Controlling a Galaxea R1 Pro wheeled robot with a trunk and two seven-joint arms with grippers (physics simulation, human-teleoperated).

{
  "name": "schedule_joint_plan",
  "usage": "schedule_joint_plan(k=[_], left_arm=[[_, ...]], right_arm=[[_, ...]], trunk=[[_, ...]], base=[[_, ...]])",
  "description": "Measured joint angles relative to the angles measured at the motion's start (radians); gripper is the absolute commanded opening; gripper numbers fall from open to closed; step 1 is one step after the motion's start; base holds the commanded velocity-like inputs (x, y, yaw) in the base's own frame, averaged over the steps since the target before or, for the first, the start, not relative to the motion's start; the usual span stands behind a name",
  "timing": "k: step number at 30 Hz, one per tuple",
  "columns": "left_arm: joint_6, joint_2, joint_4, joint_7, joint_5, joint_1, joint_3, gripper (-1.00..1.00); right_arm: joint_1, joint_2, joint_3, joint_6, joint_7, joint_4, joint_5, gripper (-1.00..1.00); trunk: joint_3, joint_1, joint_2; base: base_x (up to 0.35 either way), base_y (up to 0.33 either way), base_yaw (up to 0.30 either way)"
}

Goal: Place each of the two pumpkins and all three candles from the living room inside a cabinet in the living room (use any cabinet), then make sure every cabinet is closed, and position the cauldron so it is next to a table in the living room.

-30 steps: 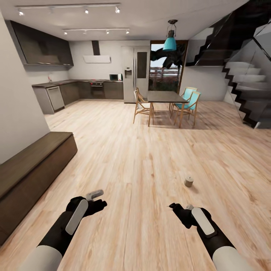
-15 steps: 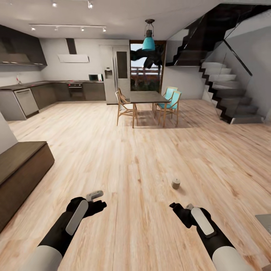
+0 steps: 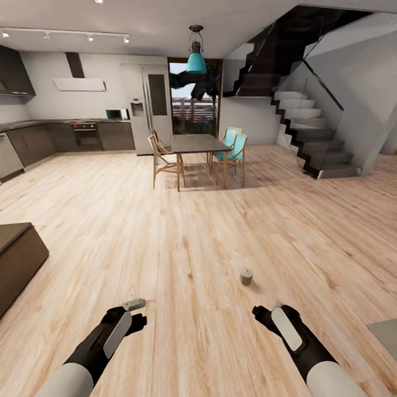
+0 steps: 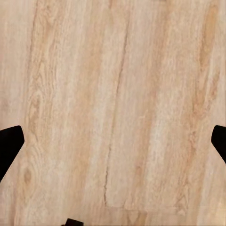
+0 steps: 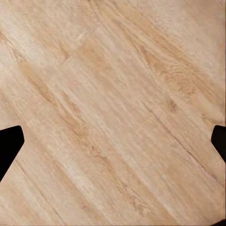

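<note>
Nearest, both arms hang low over the bare wood floor [image 3: 182, 342]. The left pincer [image 4: 113, 141] is spread wide with nothing between its tips, and the right pincer [image 5: 113, 141] is likewise wide and empty; both wrist views look down on plain boards.

Just ahead of the right pincer, a little apart from it, a candle [image 3: 246, 277] stands upright on the floor. It is small and light-looking, so a careless roll forward by the base, or a pincer tip coming in off-centre, could likely knock it over and send it rolling away.

At the left edge, the end of the cabinet [image 3: 16, 259] shows, well apart from the candle; its drawer fronts are not in sight, so whether any is open cannot be told. Carrying the candle there means turning the base, and a loose hold could drop it.

Far off stand a dining table [image 3: 198, 144] and chairs.
</note>
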Motion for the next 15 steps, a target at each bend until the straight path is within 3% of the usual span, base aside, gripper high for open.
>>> schedule_joint_plan(k=[2, 7, 11, 15], left_arm=[[-0.008, 0.000, 0.010, 0.000, -0.003, -0.001, 0.000, 1.00], [-0.012, 0.003, 0.012, 0.000, 0.003, -0.001, 0.002, 1.00], [-0.012, 0.002, 0.012, 0.000, 0.007, -0.001, 0.002, 1.00], [-0.012, 0.002, 0.012, -0.003, 0.009, -0.001, 0.002, 1.00]], right_arm=[[0.000, 0.000, 0.021, 0.018, -0.025, -0.001, 0.006, 1.00], [0.000, 0.000, 0.131, 0.045, -0.036, -0.004, 0.014, 1.00], [0.000, -0.002, 0.146, 0.044, -0.033, -0.006, 0.015, 1.00], [0.000, -0.001, 0.149, 0.044, -0.032, -0.005, 0.014, 1.00]], trunk=[[0.000, 0.000, 0.000], [0.000, 0.000, 0.000], [0.000, 0.000, 0.000], [0.000, 0.000, 0.000]], base=[[0.336, 0.000, -0.006], [0.338, 0.000, -0.001], [0.336, 0.010, 0.022], [0.309, 0.077, 0.198]])
